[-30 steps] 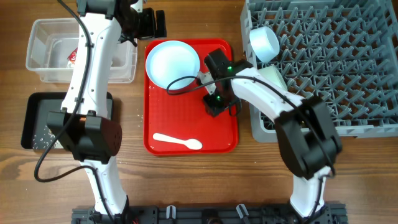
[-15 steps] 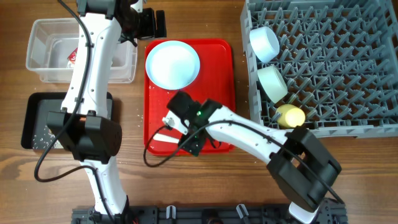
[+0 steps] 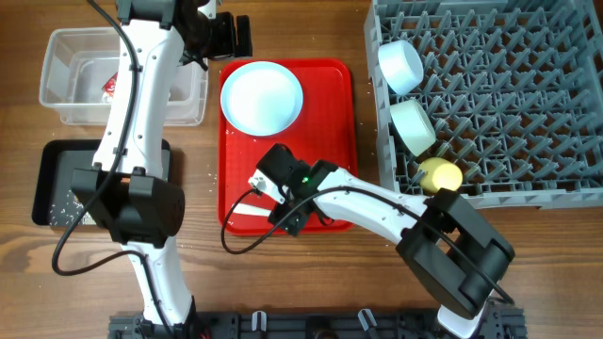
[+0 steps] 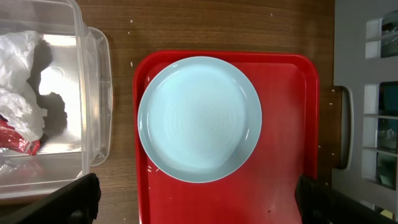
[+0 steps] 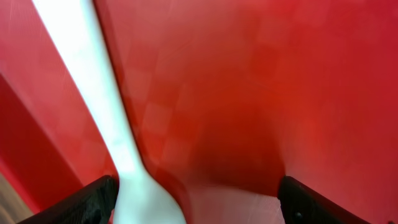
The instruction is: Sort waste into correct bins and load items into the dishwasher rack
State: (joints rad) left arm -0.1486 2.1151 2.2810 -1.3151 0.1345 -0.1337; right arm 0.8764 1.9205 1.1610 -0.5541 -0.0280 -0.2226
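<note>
— While your right gripper (image 5: pixel 200 198) sits low over the red tray (image 5: pixel 261 81), the white spoon (image 5: pixel 93 81) is not centred in its jaws. It lies off to one side, its widening end just beside the finger (image 5: pixel 93 200) at the left of the wrist view.

— Are the jaws wide enough?

— Yes. They stand wide apart and hold nothing, one finger at each bottom corner of that view and bare tray between them.

— How does the spoon run?

— Its long axis runs straight away from the jaws, across the line they close along (that is the good news). I judge you can pinch the handle crosswise without turning the wrist. What you need is a small sideways shift toward that finger, until the handle lies midway between the two.

— Would the left arm do better?

— No. Your left gripper (image 4: pixel 208 200) hangs with its jaws spread wide and empty, the pale blue plate (image 4: pixel 199 118) directly below them, well apart from the spoon. The right arm is much the nearer, and the dishwasher rack (image 3: pixel 528 94) lies on its side too. If you close as you stand, the near finger may shove the thin handle along the tray rather than trap it.
</note>
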